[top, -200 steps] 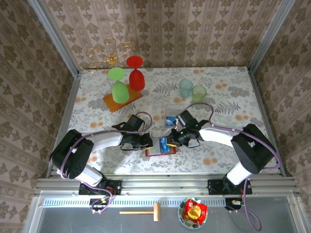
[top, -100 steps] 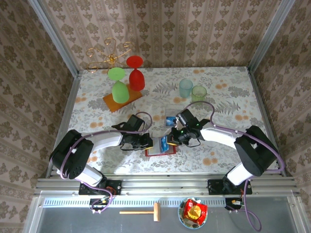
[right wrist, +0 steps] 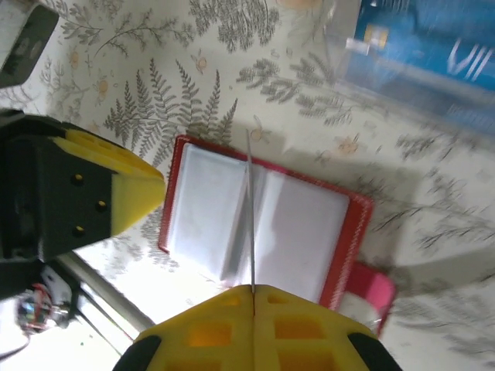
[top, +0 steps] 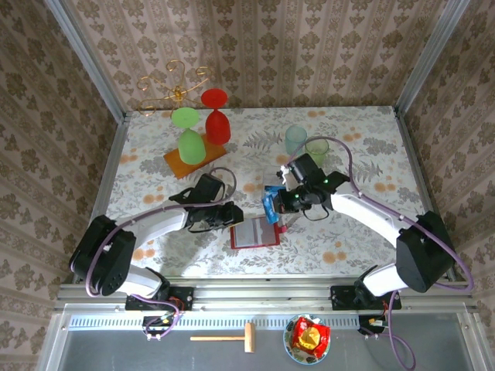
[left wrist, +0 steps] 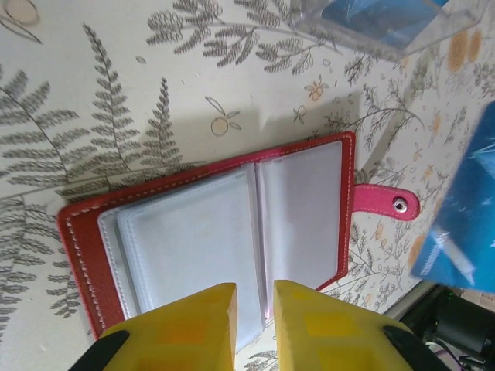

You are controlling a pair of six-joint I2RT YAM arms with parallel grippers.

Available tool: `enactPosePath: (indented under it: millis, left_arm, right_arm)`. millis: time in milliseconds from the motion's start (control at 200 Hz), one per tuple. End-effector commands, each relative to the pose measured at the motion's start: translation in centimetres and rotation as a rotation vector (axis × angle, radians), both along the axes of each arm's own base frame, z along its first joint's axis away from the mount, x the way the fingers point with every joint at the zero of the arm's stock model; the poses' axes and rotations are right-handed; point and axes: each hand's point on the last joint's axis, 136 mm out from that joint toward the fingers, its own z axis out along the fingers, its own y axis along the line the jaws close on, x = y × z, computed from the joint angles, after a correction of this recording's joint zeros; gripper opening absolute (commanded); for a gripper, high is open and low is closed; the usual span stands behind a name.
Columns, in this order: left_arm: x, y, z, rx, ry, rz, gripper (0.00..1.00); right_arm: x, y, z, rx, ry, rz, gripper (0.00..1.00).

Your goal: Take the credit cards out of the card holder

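Pinching the blue card (left wrist: pixel 462 220) between closed jaws, the right gripper (right wrist: pixel 253 295) holds it off the table, at about 1 o'clock of the card holder (left wrist: pixel 79 255) in the overhead view (its own wrist camera sees the card edge-on, as a hairline). The left gripper (left wrist: pixel 255 308) hovers low over the holder from its 9 o'clock side, jaws narrowly parted with nothing between them.

The holder lies open and face up, its red tab (left wrist: pixel 387 202) sticking out at one side. By my reckoning the cards are light, stiff and slick. They are best taken by an exposed short edge and pinched across both faces. The holder is soft and light, so it will probably slide or lift unless its red cover is pinned down.

The greyish clear pockets look empty where they show, though I cannot tell whether a pale card hides in the stacked leaves. At 12 o'clock of the holder stands a clear tray (right wrist: pixel 344 73), with a second blue card (right wrist: pixel 433 39) lying in it.
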Motion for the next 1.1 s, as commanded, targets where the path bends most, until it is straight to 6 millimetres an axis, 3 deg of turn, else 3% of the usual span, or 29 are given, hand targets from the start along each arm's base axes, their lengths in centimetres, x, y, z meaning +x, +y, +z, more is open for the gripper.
enactPosePath:
  millis: [0,195,525,1095]
  left_arm:
    - [0.6,0.5,1.0,-0.020,-0.025,-0.007,0.21]
    - [1.6,1.4,1.2,-0.033,-0.034,0.014,0.22]
    - [2.3,2.1,1.8,-0.050,-0.036,0.023,0.22]
    - [3.2,2.9,1.2,-0.054,-0.022,0.092,0.23]
  right_arm:
    - [0.0,-2.4,1.3,-0.174,-0.134,0.193,0.00]
    - [1.7,-4.4,2.3,-0.343,-0.243,0.380,0.00]
    - [4.2,-4.6,3.6,-0.454,-0.344,0.693,0.00]
    - [8.8,-3.6,1.4,-0.476,-0.242,0.949,0.00]
